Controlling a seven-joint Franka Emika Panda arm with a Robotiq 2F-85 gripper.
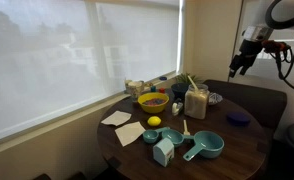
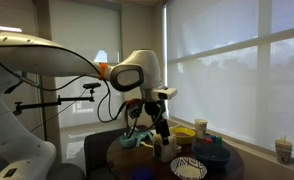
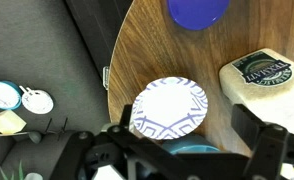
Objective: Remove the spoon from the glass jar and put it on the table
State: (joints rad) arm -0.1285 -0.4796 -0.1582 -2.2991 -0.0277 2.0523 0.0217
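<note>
The glass jar [image 1: 196, 102] with beige contents stands upright near the middle of the round dark brown table [image 1: 237, 145]. The pale spoon [image 1: 191, 83] stands in it and leans over its rim. My gripper [image 1: 239, 65] hangs high above the table, near the jar, open and empty. In the wrist view the open fingers [image 3: 182, 140] frame a patterned white plate [image 3: 169, 105], and a beige jar with a dark label [image 3: 262, 75] lies at the right edge. The spoon is not clear there.
A yellow bowl [image 1: 152, 101], a lemon [image 1: 154, 122], teal measuring cups [image 1: 208, 146], a pale teal carton [image 1: 164, 151] and paper napkins [image 1: 117, 118] stand around the jar. A blue lid [image 3: 195, 10] lies by the plate. A chair back [image 1: 257, 95] stands behind the table.
</note>
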